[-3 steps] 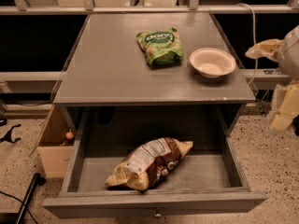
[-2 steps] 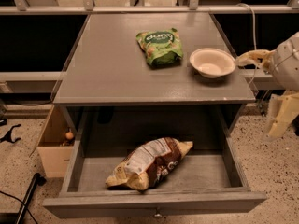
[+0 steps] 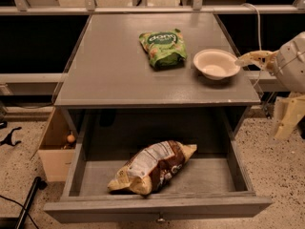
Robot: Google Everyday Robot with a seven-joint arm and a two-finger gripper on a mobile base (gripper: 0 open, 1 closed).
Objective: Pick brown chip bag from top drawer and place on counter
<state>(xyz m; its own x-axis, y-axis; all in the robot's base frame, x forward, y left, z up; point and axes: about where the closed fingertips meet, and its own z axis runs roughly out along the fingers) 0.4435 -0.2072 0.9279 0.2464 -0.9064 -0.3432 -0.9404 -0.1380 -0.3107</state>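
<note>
The brown chip bag (image 3: 153, 167) lies on its side in the open top drawer (image 3: 157, 209), left of the drawer's middle, white label up. The counter (image 3: 114, 70) is the grey cabinet top above the drawer. My gripper (image 3: 246, 59) comes in from the right edge of the view above counter height, just right of a white bowl, well above and to the right of the bag. It holds nothing that I can see.
A green chip bag (image 3: 162, 47) lies on the counter at the back middle. A white bowl (image 3: 216, 64) stands at the counter's right side. An open cardboard box (image 3: 56, 149) sits on the floor left of the cabinet. The floor is speckled.
My gripper has moved left and slightly down, from beyond the counter's right edge to right beside the white bowl. The bags and drawer have not moved.
</note>
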